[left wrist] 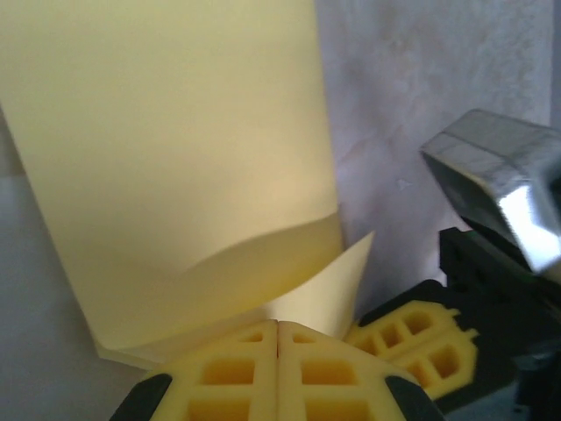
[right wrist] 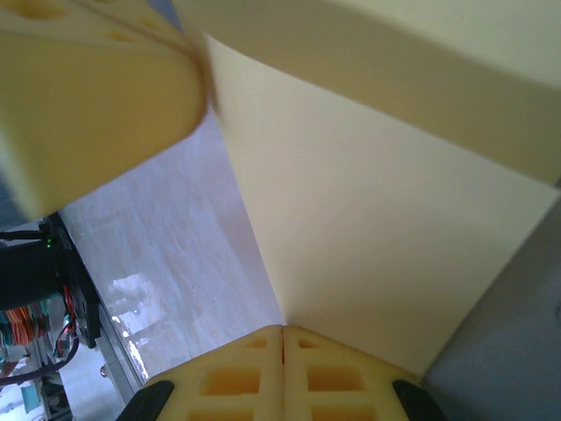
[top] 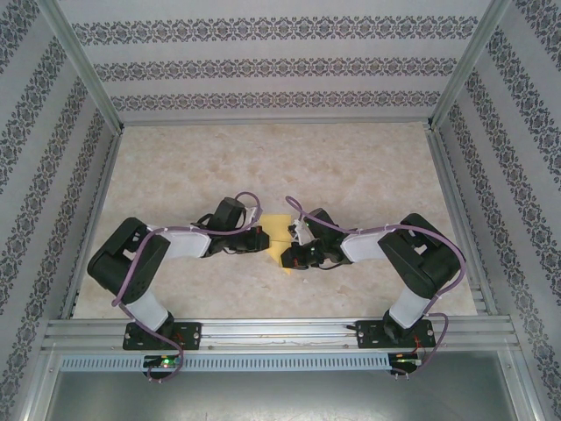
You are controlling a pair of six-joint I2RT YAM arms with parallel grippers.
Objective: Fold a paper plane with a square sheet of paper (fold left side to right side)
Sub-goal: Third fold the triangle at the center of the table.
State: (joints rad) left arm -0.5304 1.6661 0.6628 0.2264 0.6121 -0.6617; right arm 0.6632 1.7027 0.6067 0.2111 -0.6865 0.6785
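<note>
The yellow square sheet of paper (top: 279, 233) lies on the table between my two grippers, folded into a narrower shape rather than a dart. In the left wrist view the sheet (left wrist: 175, 158) has one layer curling up off the layer below. My left gripper (left wrist: 277, 326) is shut, its tips at the sheet's near edge; no paper shows in the seam between its pads. My right gripper (right wrist: 282, 330) is shut too, its tips touching a corner of the sheet (right wrist: 377, 237). From above, the left gripper (top: 266, 239) and right gripper (top: 292, 257) almost meet over the paper.
The marble-look tabletop (top: 263, 167) is open behind the arms. Patterned walls and metal posts (top: 83, 70) enclose it, and an aluminium rail (top: 280, 331) runs along the near edge. The right gripper's fingers (left wrist: 412, 338) sit close beside my left one.
</note>
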